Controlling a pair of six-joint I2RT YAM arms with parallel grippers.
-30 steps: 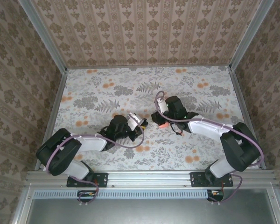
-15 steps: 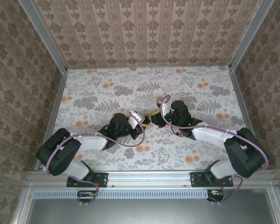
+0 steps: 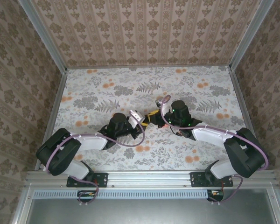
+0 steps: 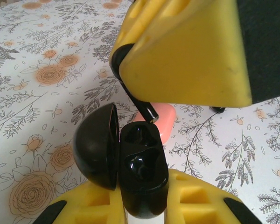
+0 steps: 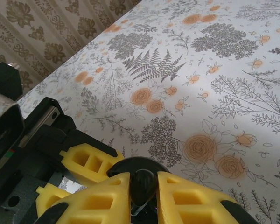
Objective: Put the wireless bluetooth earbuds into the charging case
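My left gripper (image 4: pixel 142 207) is shut on a small black charging case (image 4: pixel 142 177), held upright with its hinged lid (image 4: pixel 95 144) swung open to the left. Two dark glossy wells show inside; I cannot tell if either is filled. My right gripper (image 5: pixel 143 191) is shut on a small black earbud (image 5: pixel 143 182), whose stem (image 4: pixel 148 109) hangs just above the case's upper well. The right gripper's yellow fingers (image 4: pixel 186 51) loom right over the case. In the top view the two grippers (image 3: pixel 141 120) (image 3: pixel 152 117) meet at mid-table.
A salmon-pink rounded object (image 4: pixel 164 119) lies on the floral tablecloth (image 4: pixel 46 70) just behind the black case. Patterned walls (image 3: pixel 144 28) fence the table on three sides. The left gripper's yellow finger (image 5: pixel 86 163) sits close under the right gripper.
The right gripper has risen and turned a little, and meets the left gripper over the open case. The left gripper has risen slightly.
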